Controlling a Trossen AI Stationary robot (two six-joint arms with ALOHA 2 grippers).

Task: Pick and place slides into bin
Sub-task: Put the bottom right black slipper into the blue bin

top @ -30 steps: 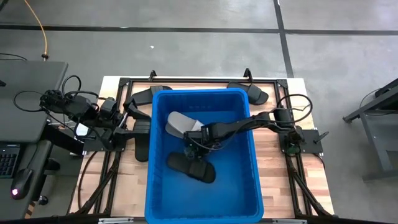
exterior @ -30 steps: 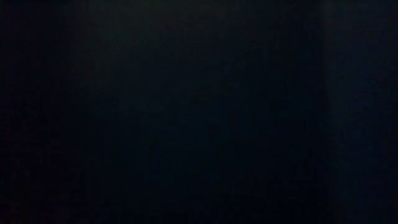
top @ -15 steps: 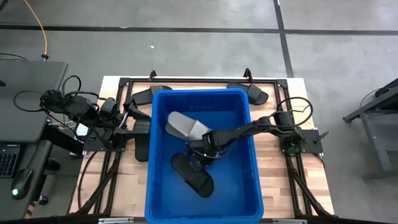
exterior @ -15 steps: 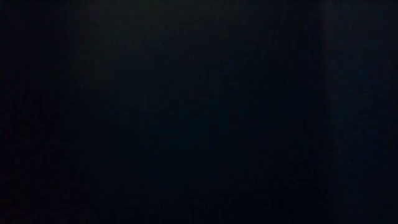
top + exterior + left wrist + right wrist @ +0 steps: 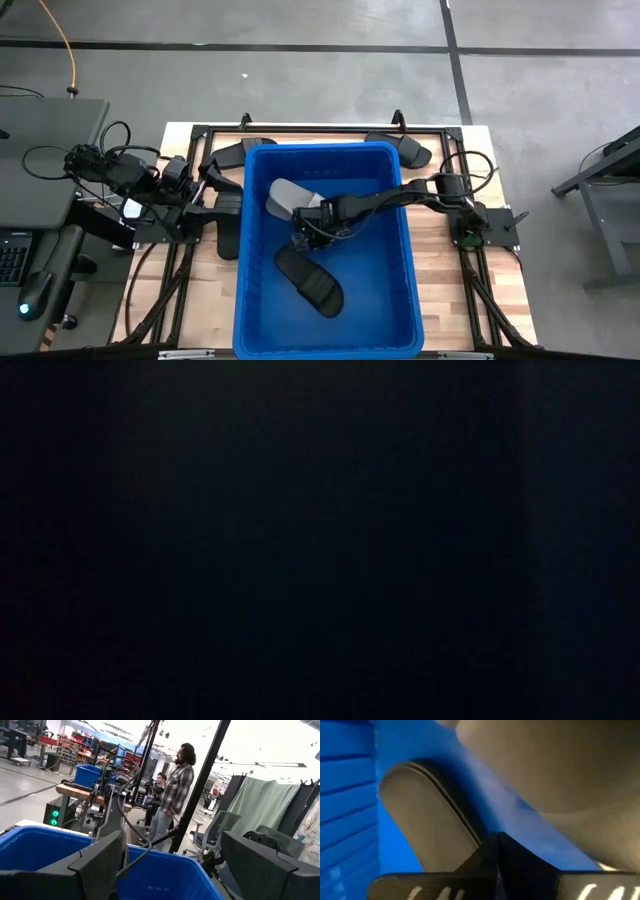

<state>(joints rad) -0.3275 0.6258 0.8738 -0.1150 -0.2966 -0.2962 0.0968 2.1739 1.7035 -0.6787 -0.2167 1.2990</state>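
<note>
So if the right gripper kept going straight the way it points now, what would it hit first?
Probably the black slide lying on the floor of the bin: the shut right gripper points down at it from close above. The grey slide lies just beside, so depth is uncertain.

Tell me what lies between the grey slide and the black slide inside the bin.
In the high view, the right gripper, shut, sits between the grey slide and the black slide in the bin; bare blue floor shows around it.

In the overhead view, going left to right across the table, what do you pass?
Left gripper → black slide on the table → grey slide in the bin → right gripper → black slide by the bin's far right corner.
</note>
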